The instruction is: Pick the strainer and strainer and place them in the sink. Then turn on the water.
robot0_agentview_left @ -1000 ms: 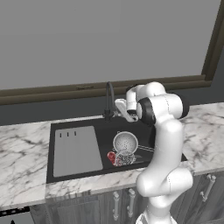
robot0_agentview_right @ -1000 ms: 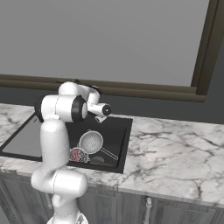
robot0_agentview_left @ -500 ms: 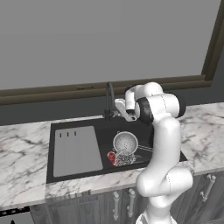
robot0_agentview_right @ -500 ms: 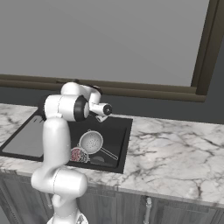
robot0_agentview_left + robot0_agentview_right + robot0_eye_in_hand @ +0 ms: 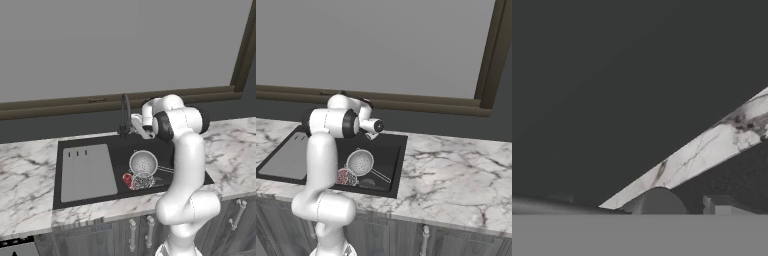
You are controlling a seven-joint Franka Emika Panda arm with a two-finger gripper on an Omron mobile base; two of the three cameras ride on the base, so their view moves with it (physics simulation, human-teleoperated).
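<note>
Window: a large grey pane (image 5: 120,45) with a dark frame fills the wall behind the counter, at 12 o'clock in both base views.
Counter: white marble with grey veins (image 5: 456,175) runs left to right across both base views, with dark cabinet doors (image 5: 406,240) below its front edge.
Arm: the white arm (image 5: 187,165) rises at 5 o'clock in the left base view and bends over the sink toward the back wall.
Sink: a wide black recessed basin (image 5: 115,150) is set in the counter, near the middle of the left base view and at 9 o'clock in the right base view.
Board: a flat grey slotted board (image 5: 87,170) lies in the left half of the sink.
Faucet: a slim dark arched faucet (image 5: 123,115) stands at the back rim of the sink, at 12 o'clock from the strainers.
Gripper: the gripper (image 5: 136,124) sits just beside the faucet, at its 3 o'clock in the left base view; its jaws stand wide apart and hold nothing.
Deep strainer: a round silver mesh bowl (image 5: 143,162) lies in the right half of the sink, with a thin wire handle pointing toward 3 o'clock.
Shallow strainer: the second mesh strainer (image 5: 141,181) lies in the sink touching the first, at its 6 o'clock.
Red item: a small red object (image 5: 127,179) sits against the shallow strainer at its 9 o'clock; what it is cannot be told.
</note>
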